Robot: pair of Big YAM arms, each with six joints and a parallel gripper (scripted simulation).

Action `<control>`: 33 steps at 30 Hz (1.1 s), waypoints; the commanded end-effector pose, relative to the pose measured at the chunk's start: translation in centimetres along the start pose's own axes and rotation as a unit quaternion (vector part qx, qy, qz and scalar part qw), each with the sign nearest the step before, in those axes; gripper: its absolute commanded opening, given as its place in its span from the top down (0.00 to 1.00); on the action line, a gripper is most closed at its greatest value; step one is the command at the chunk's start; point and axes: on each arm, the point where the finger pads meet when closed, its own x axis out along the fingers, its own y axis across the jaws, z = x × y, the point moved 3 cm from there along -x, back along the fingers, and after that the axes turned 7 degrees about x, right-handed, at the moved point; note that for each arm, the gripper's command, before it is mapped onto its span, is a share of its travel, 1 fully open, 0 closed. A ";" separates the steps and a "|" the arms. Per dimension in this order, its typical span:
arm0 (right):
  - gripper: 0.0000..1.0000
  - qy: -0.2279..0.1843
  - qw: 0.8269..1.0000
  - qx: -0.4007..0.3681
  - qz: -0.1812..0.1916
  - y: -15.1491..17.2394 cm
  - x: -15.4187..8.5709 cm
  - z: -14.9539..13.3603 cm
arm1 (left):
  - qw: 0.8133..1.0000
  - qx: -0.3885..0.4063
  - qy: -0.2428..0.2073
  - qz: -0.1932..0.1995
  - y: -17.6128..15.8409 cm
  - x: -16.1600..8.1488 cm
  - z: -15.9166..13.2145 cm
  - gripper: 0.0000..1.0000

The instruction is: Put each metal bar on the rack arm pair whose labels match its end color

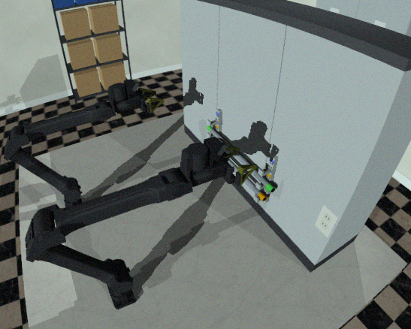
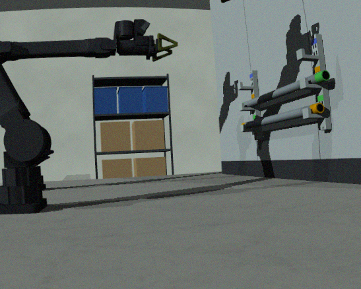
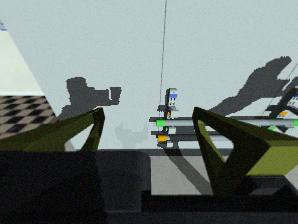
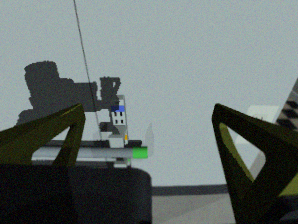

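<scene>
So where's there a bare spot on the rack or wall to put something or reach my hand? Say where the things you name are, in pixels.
The top rack arms (image 2: 306, 57) (image 4: 116, 140), under the blue labels, hold nothing. The wall between the rack and the outlet (image 1: 326, 221) looks bare too. It's crowded below: the green-ended bar (image 1: 270, 187) (image 2: 288, 89) (image 3: 250, 122) (image 4: 140, 152) sits above the orange-ended bar (image 1: 262, 196) (image 2: 284, 117) (image 3: 162, 138).
</scene>
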 end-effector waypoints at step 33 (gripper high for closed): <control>0.00 -0.001 0.996 -0.091 0.000 1.1 -0.2 -2.6 | 0.996 0.091 0.000 0.001 -2.0 0.9 -2.2 0.00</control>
